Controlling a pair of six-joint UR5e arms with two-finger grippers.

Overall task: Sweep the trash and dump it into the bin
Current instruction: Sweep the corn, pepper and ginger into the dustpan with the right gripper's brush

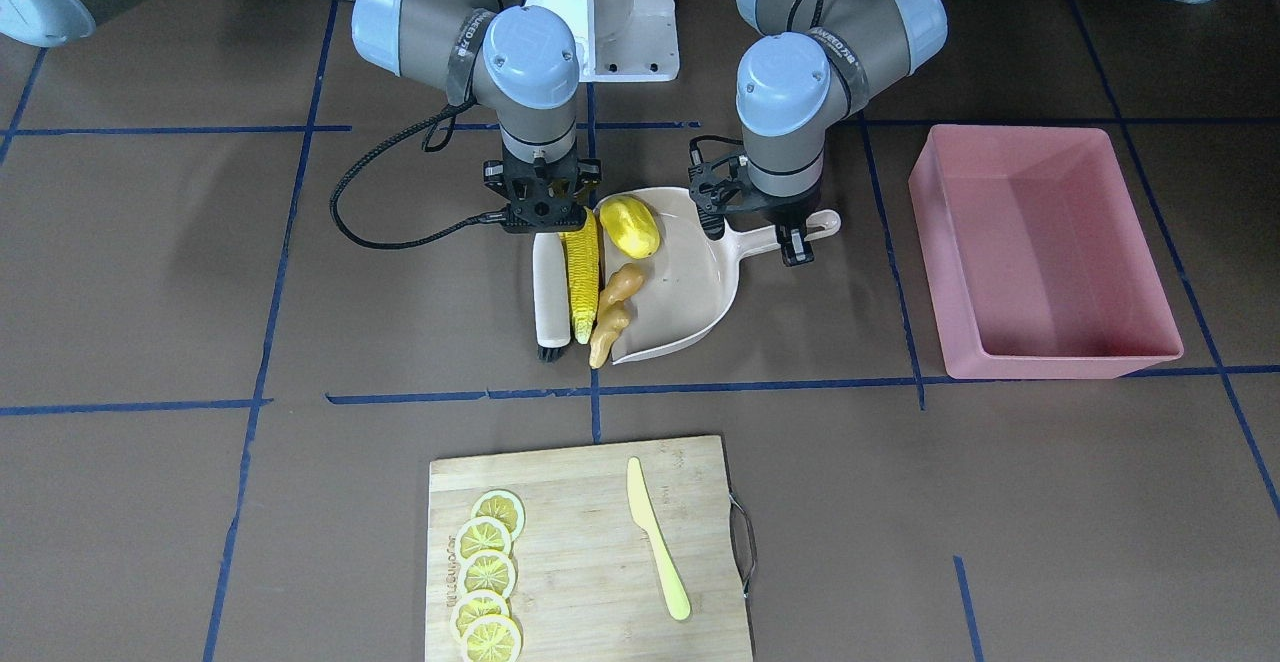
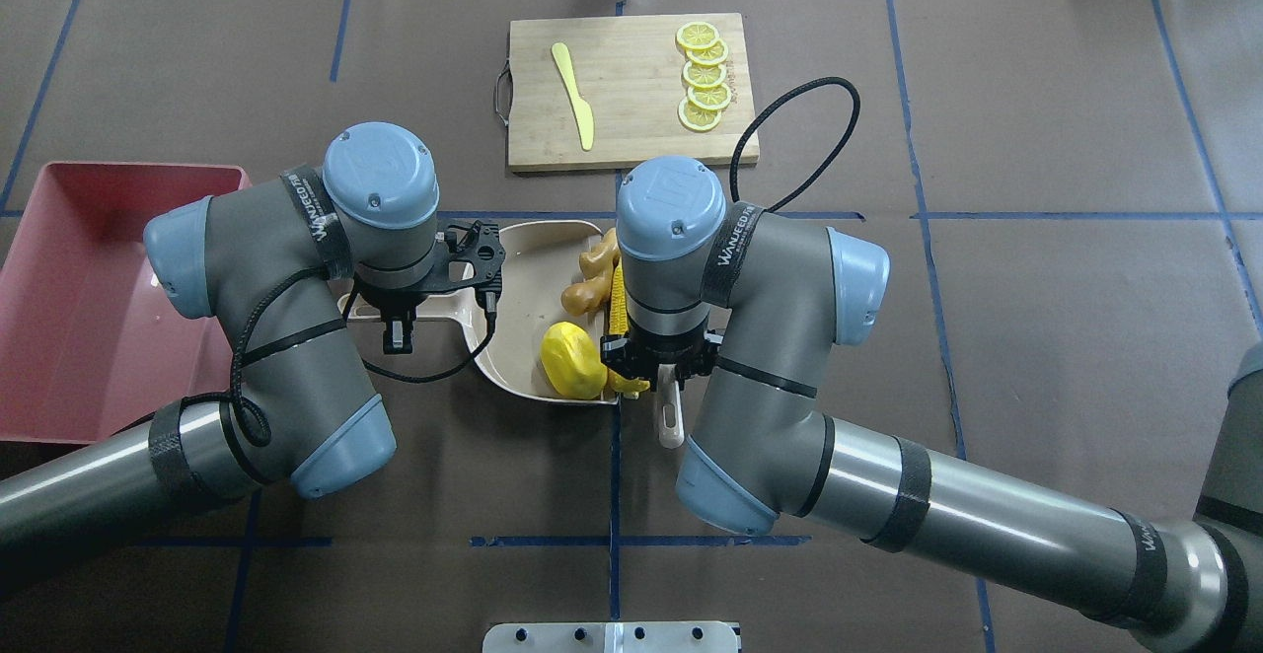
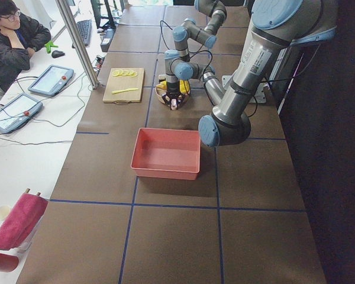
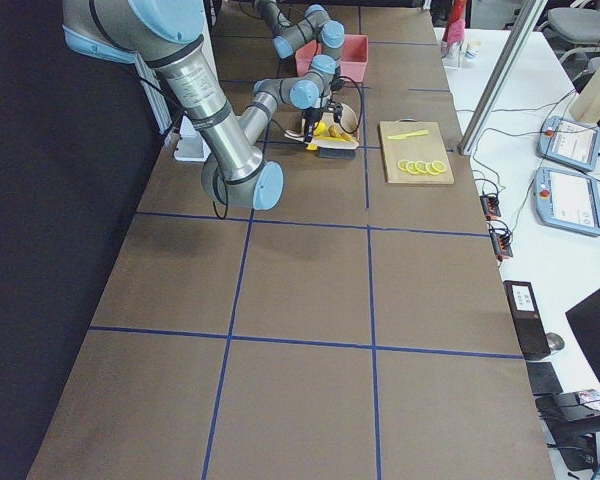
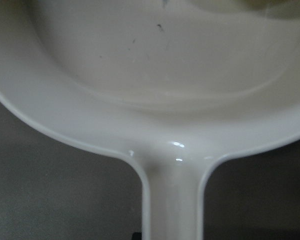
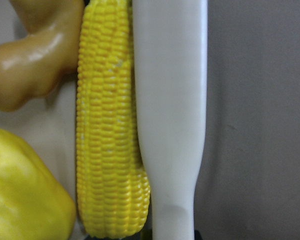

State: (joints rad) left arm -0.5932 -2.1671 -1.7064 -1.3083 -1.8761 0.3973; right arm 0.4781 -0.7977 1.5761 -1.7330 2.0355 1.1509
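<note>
Facing the robot: the dustpan (image 1: 700,282) lies flat on the desk (image 1: 150,272), its mouth toward the brush (image 1: 549,292). The right tool (image 1: 541,217) is clamped on the brush's handle. The brush lies against the corn (image 1: 583,277), which stretches along the dustpan's mouth. The ginger (image 1: 613,314) touches the corn on its dustpan side, partly over the lip, with one end poking past the dustpan's corner. The potato (image 1: 629,226) sits inside the dustpan, at the corner nearest the robot. The left tool (image 1: 790,234) is closed on the dustpan's handle, a finger on either side. The bin (image 1: 1060,362) stands well apart from the dustpan, beyond its handle end. A board (image 1: 590,522) with a knife (image 1: 657,540) and lemon slices (image 1: 487,574) lies apart from the dustpan, on the side away from the robot.

Overhead: the right arm hides much of the brush and corn. The potato and ginger show at the dustpan's mouth.

Left end: the bin stands nearer the camera than the dustpan.

Right end: the bin stands beyond the dustpan.

Left wrist: the dustpan's handle runs down the middle to the lower edge, and the fingers are out of sight.

Right wrist: the brush handle presses along the corn. The ginger touches the corn's other side, and the potato is just beside it.
</note>
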